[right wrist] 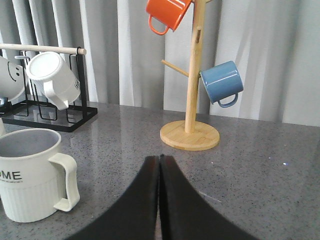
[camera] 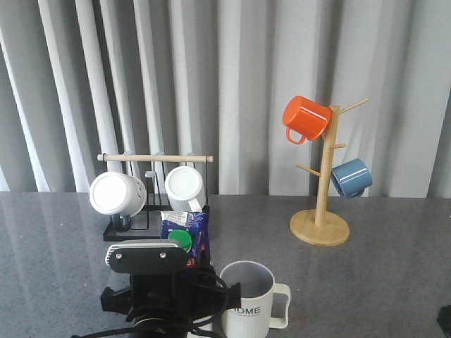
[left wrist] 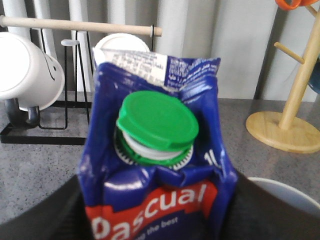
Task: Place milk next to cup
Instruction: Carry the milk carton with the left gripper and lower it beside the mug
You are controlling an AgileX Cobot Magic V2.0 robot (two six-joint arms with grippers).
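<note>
While the left gripper [left wrist: 155, 220] clamps the Pascual milk carton [left wrist: 157, 165] from both sides, the carton stands upright near the desk's front edge, just left of the HOME mug [camera: 248, 301], green cap [left wrist: 157, 120] facing the camera. Over bare grey desk [right wrist: 260, 165] right of the mug, the right gripper [right wrist: 159, 170] hangs with fingers pressed together, empty.
</note>
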